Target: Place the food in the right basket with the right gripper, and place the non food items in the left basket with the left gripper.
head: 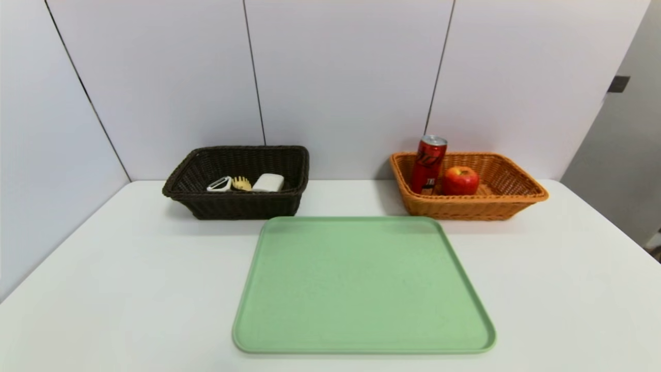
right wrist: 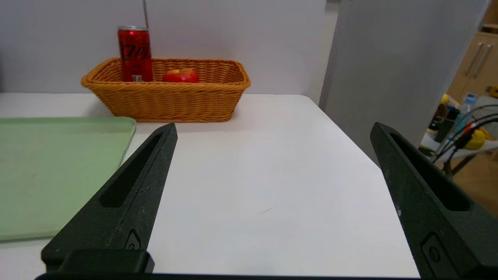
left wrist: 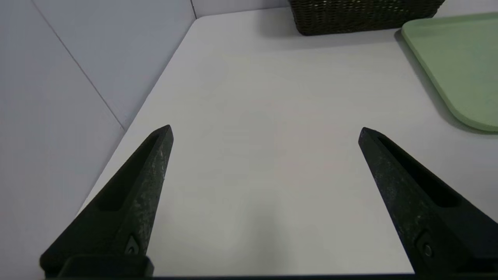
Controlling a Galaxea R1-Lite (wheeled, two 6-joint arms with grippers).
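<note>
Nearest the robot, the left gripper and right gripper hang over the table, left and right of the tray, jaws spread wide (nothing between either pair). Toward 12 o'clock sits the bare green tray. Beyond it, at 11 o'clock, the dark basket holds a peeler, a brush and a white block; at 1 o'clock, the orange basket holds a can, upright, and an apple.
</note>
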